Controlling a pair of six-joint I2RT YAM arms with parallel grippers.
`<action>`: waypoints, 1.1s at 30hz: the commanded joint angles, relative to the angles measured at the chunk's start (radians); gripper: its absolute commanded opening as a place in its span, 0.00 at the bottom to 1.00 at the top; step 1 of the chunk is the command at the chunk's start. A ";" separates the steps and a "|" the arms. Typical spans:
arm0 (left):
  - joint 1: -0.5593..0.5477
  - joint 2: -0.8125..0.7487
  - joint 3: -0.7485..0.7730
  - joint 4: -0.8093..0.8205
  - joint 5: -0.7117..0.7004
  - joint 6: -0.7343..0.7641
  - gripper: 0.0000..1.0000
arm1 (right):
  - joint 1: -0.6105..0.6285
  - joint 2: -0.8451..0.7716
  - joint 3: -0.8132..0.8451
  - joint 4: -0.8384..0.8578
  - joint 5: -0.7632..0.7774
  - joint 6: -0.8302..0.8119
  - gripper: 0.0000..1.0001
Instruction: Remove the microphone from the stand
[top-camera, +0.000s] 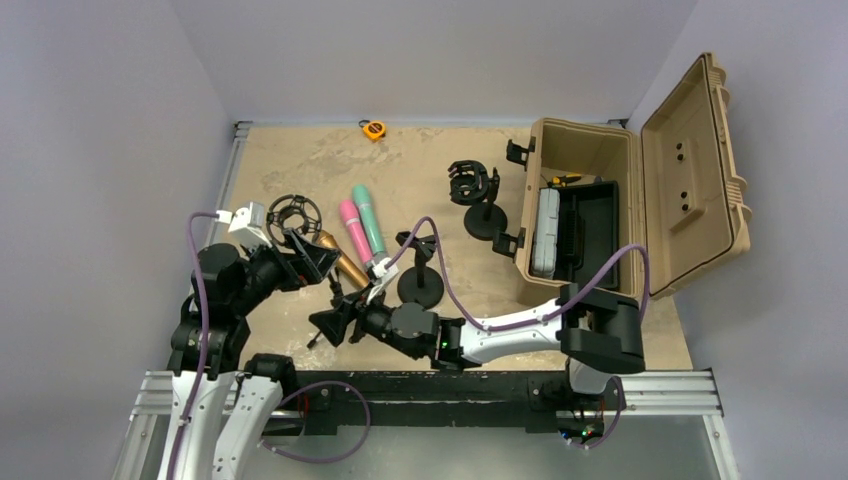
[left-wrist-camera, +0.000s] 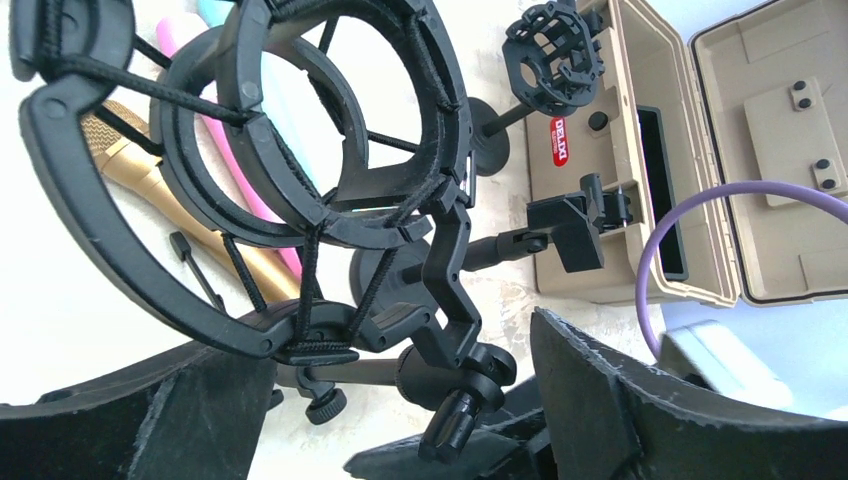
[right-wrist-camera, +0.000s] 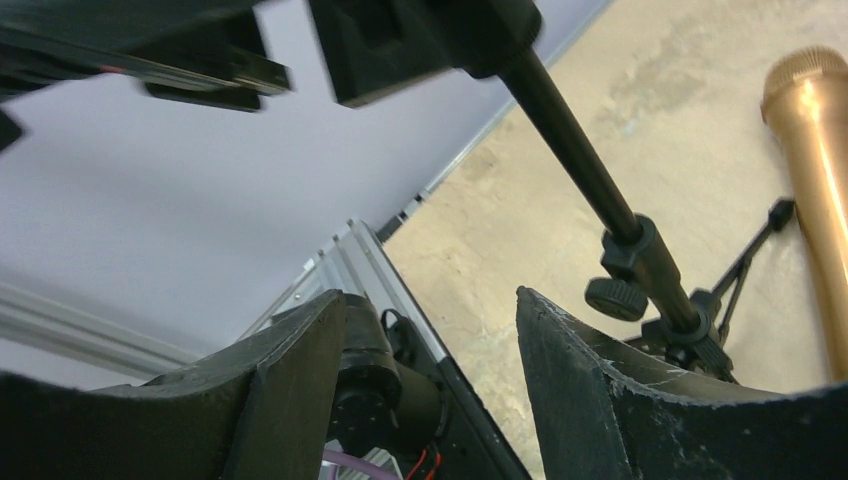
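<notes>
Two pairs of fingers stand apart, neither clamped on anything. The left fingers straddle the lower joint of the shock mount. The right fingers gape beside the stand pole, which passes them at one o'clock in the wrist view. The mount's ring looks empty. In the overhead view the gold microphone lies flat on the worktop at about four o'clock from the ring, near a pink microphone and a teal microphone. The removal seems done, leaving only a clean retreat. I would draw each arm straight back toward six o'clock with the fingers wide, so nothing snags the elastic cords or tips the stand onto the microphone.
</notes>
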 joint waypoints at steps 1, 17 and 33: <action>-0.012 -0.002 0.027 0.017 0.008 0.051 0.88 | 0.000 0.072 0.109 -0.173 0.099 0.121 0.61; -0.051 -0.033 0.021 -0.020 -0.069 0.084 0.86 | -0.001 0.107 0.159 -0.266 0.291 0.229 0.58; -0.056 -0.022 0.047 -0.043 -0.082 0.081 0.89 | -0.014 0.161 0.240 -0.319 0.413 0.188 0.44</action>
